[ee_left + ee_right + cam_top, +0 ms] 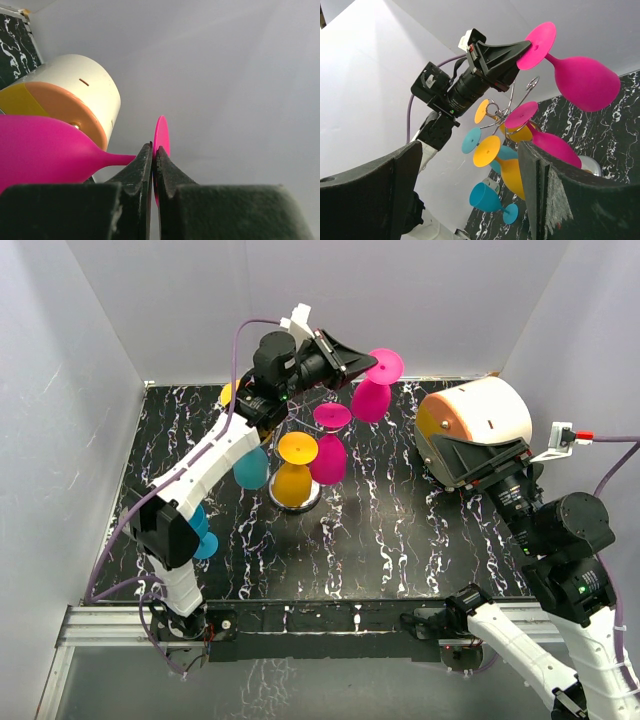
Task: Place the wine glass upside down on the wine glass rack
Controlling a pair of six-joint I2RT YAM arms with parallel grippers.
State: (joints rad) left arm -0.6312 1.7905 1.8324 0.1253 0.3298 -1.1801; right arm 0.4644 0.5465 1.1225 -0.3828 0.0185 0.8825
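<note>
My left gripper (pixel 362 364) is shut on the round foot of a pink wine glass (pixel 372 397) and holds it high, bowl down and tilted, just right of the top of the wine glass rack (pixel 301 502). In the left wrist view the fingers (pixel 145 165) pinch the foot edge-on, with the glass's bowl (pixel 45 150) at left. The rack's silver wire scrolls (pixel 509 106) carry a yellow glass (pixel 293 480), another pink glass (pixel 329 458) and a teal glass (pixel 250 468), all upside down. My right gripper (pixel 462 455) is open and empty, off to the right (pixel 470 190).
A white-and-orange cylinder (pixel 476 418) lies at the back right, right by my right gripper. A loose teal glass (pixel 492 196) lies on its side at the left of the black marbled table (pixel 400 530). White walls close in the back and sides.
</note>
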